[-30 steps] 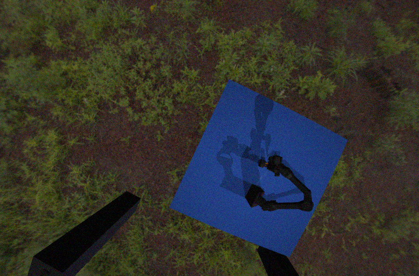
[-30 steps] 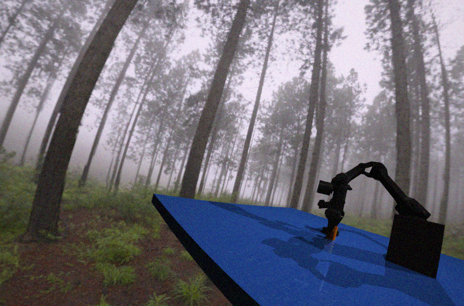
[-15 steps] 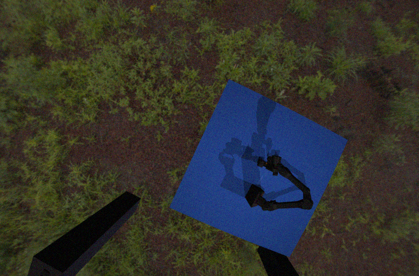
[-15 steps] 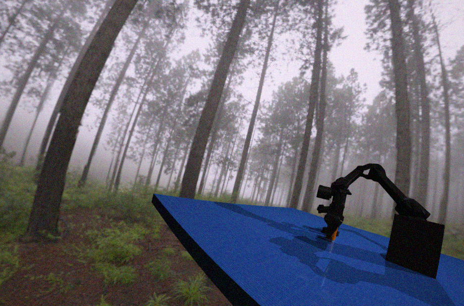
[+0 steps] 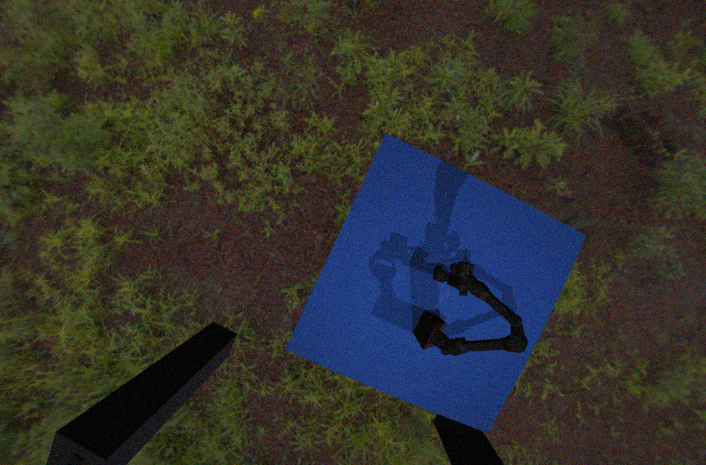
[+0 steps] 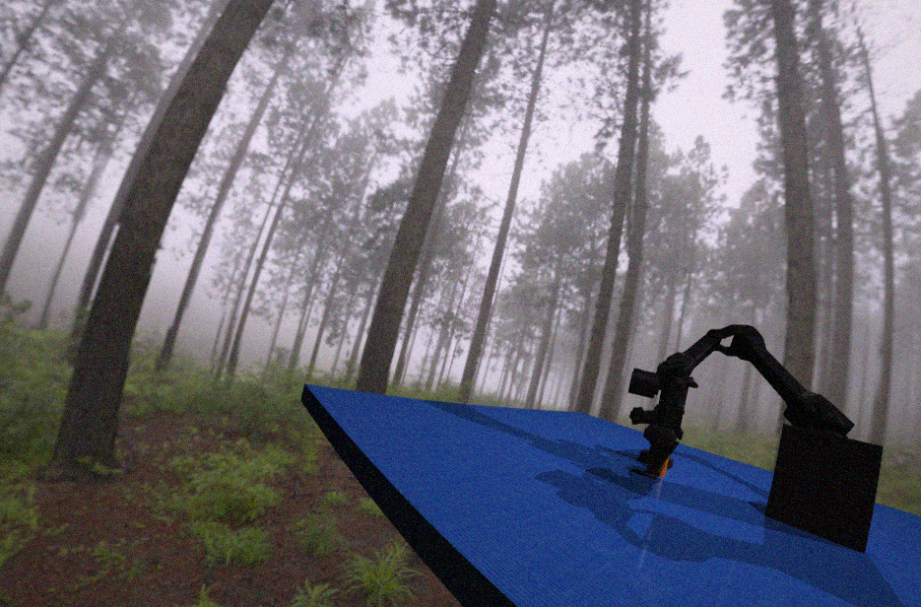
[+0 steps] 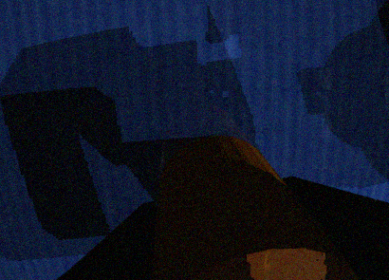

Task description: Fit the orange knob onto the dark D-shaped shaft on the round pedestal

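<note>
Standing upright on the blue table top (image 5: pixel 359 230) (image 6: pixel 419 472) (image 7: pixel 285 83), as far as can be made out in the exterior view: the orange knob (image 6: pixel 665 467) (image 7: pixel 228 196), with long axis roughly square to the surface and one end toward the gripper (image 5: pixel 451 277) (image 6: pixel 657 465) (image 7: pixel 220 202) above. In the wrist view, foreshortened along that same axis, with the far end toward the middle of the picture and the near end down at the bottom edge, partly cut off. Too little of the near end in sight to read the direction of the hole's flat side. Mostly in deep shade, apart from a lit curved edge at the far end and a bright patch at the near one. As for placement, between the two dark fingers, one along each flank, and below the wrist of the black arm (image 5: pixel 493 301) (image 6: pixel 772 369). Closed partway, to the knob's width, and gripping the knob by its sides. From the top view, hidden under the gripper. Impossible to tell the round pedestal from the surrounding dark shapes with any certainty.
</note>
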You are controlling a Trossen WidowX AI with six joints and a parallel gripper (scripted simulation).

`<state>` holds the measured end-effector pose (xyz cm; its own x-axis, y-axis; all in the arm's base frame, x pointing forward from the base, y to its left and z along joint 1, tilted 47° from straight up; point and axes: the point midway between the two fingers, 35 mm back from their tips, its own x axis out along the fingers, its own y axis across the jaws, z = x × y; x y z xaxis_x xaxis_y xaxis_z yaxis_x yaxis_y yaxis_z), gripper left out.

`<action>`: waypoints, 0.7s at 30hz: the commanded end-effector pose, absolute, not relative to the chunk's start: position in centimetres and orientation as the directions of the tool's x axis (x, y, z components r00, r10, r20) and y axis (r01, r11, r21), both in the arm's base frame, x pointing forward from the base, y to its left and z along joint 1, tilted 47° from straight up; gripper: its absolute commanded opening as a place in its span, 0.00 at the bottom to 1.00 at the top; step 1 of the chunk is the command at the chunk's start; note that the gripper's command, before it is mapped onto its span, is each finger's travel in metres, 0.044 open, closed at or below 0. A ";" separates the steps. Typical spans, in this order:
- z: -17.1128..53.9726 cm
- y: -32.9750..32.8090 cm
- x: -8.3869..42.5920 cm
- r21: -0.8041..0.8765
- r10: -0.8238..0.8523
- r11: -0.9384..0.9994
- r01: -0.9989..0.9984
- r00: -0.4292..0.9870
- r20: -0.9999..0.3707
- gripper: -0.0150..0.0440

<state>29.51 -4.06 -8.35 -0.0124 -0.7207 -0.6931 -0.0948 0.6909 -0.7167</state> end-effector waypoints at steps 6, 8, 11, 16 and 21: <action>-8.0 -3.1 29.9 -0.726 -0.726 0.686 -0.054 0.018 -0.688 0.25; -7.7 -2.5 30.1 -0.725 -0.725 0.687 -0.049 0.023 -0.689 0.25; -7.3 -1.7 30.4 -0.722 -0.722 0.690 -0.051 0.023 -0.692 0.25; -5.9 0.5 30.9 -0.715 -0.716 0.696 -0.064 0.017 -0.698 0.25; -4.3 2.9 31.2 -0.711 -0.712 0.699 -0.076 0.009 -0.702 0.25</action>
